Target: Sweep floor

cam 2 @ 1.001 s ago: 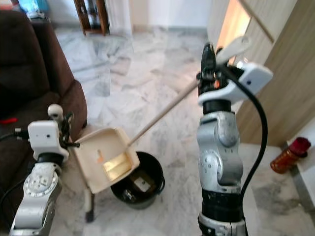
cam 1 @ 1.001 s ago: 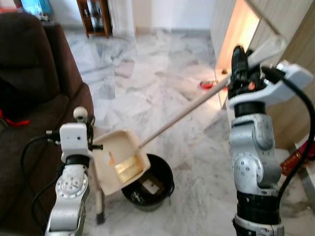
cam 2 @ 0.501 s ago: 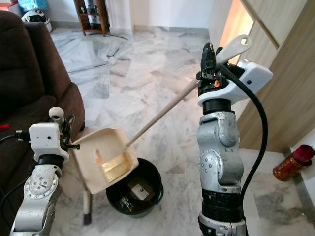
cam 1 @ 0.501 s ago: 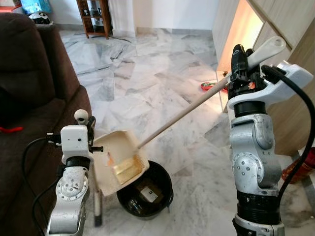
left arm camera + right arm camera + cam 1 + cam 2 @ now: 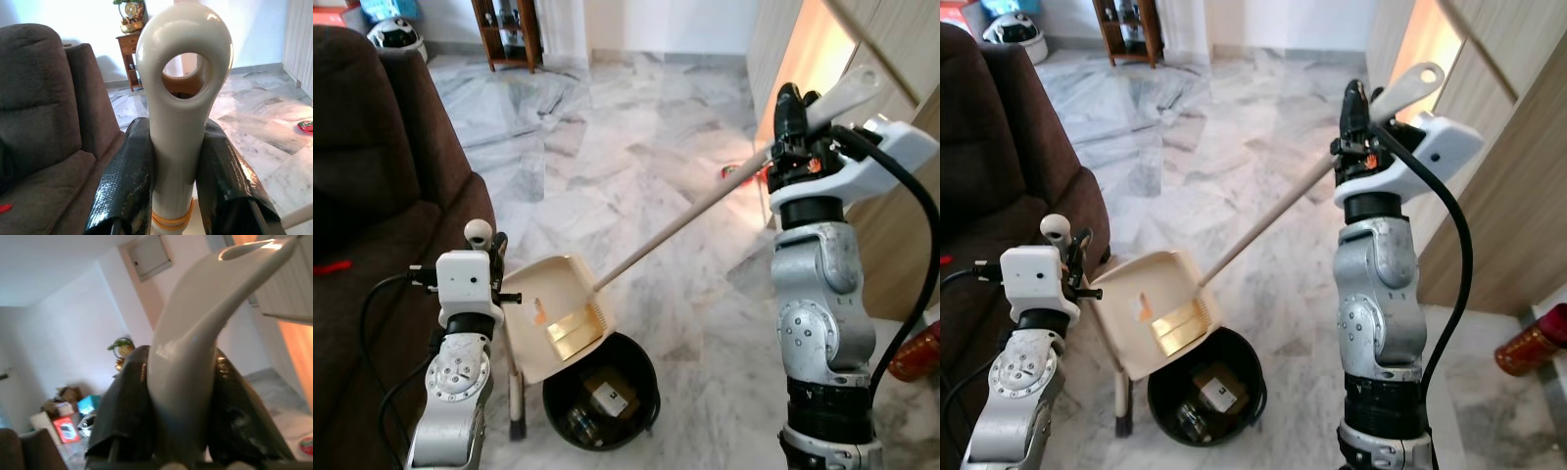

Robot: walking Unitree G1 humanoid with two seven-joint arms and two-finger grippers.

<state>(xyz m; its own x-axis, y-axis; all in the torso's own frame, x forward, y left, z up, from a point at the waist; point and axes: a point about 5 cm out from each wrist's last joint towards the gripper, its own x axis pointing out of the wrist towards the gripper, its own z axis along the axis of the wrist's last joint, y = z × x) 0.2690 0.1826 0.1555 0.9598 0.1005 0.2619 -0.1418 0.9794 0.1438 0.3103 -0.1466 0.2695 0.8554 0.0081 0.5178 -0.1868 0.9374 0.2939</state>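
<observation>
My left gripper (image 5: 178, 181) is shut on the cream handle of a broom (image 5: 553, 328), just below the handle's ring end (image 5: 183, 63). A dustpan is tilted above a black bin (image 5: 607, 397) on the marble floor. A flat yellow piece lies inside the pan. From the pan its long cream handle rises to the right. My right gripper (image 5: 790, 117) is shut on this handle near its flat top end (image 5: 205, 323), held at chest height.
A brown sofa (image 5: 372, 196) stands close on the left. Wooden cabinet panels (image 5: 901, 59) line the right side. A red item (image 5: 736, 171) lies on the floor by them, and a red bottle (image 5: 1528, 348) stands at lower right. Open marble floor (image 5: 607, 127) stretches ahead.
The whole picture has shifted as the camera moved, and the bin now sits lower in view. The pan stays tilted over the bin, and both grips are unchanged.
</observation>
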